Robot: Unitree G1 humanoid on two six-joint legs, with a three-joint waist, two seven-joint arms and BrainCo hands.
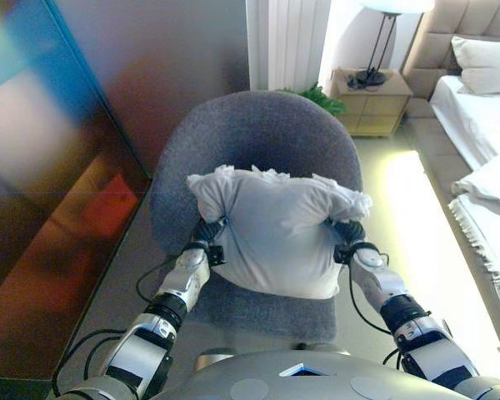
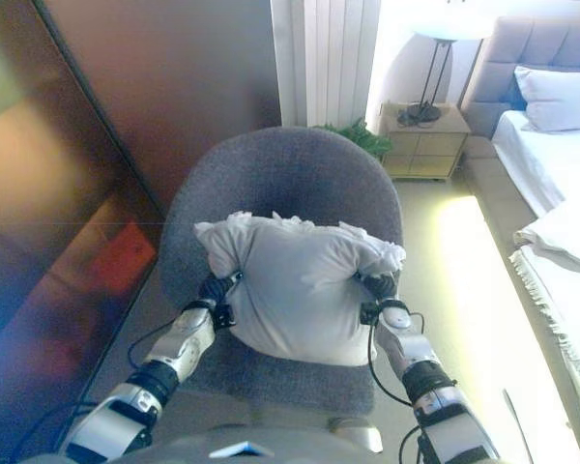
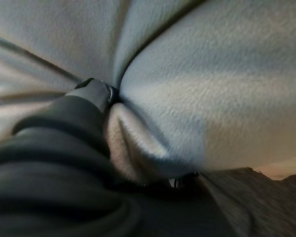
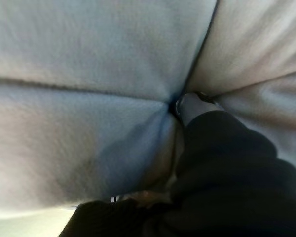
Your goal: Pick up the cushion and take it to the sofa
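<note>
A white cushion (image 1: 275, 237) is held between my two hands above the seat of a round grey armchair (image 1: 258, 125). My left hand (image 1: 207, 237) grips its left side and my right hand (image 1: 348, 236) grips its right side, and the cloth bunches up at both upper corners. In the left wrist view my thumb (image 3: 91, 94) digs into a fold of the cushion (image 3: 212, 74). In the right wrist view my thumb (image 4: 195, 106) is sunk into the cushion (image 4: 89, 74) in the same way. The other fingers are hidden behind the cushion.
A dark glossy panel (image 1: 58, 167) runs along the left. Behind the chair stand a white curtain (image 1: 283, 42), a green plant (image 1: 321, 97) and a wooden nightstand (image 1: 371, 104) with a lamp. A bed (image 1: 483, 133) lies at the right, across a strip of floor (image 1: 408, 217).
</note>
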